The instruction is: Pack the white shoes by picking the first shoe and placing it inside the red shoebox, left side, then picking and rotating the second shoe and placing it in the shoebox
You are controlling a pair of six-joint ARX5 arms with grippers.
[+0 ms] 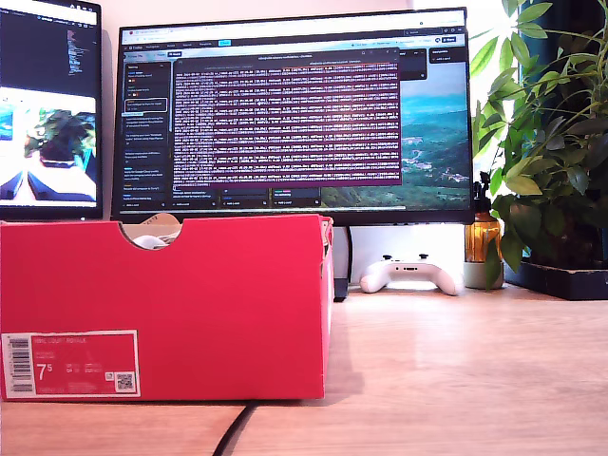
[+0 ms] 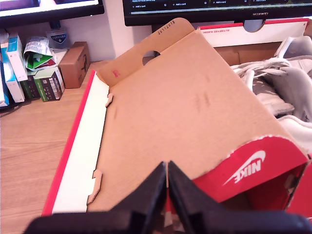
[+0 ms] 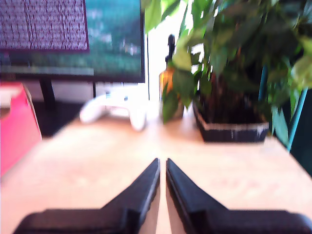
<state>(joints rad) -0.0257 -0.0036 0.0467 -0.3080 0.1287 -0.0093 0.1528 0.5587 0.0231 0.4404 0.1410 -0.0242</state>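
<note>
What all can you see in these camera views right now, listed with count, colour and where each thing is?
red shoebox: one, red, exterior view's left, open.
white shoes: white, inside the shoebox; count unclear.
monitors: two, black-framed, behind the box.
game controller: one, white, under the wide monitor.
bottle: one, amber, beside the plant.
plant: one, green, exterior view's right.
small cartons: several, mixed colours, beside the box's lid.
desk: one, light wood.
my first hand: black, shut, over the shoebox.
my second hand: black, shut, over the desk.

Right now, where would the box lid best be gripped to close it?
Grip the lid's free red front lip from above, near my first tool. The lid stands tilted open left of the shoes, and that lip juts out nearest, probably thin enough to pinch.
</note>
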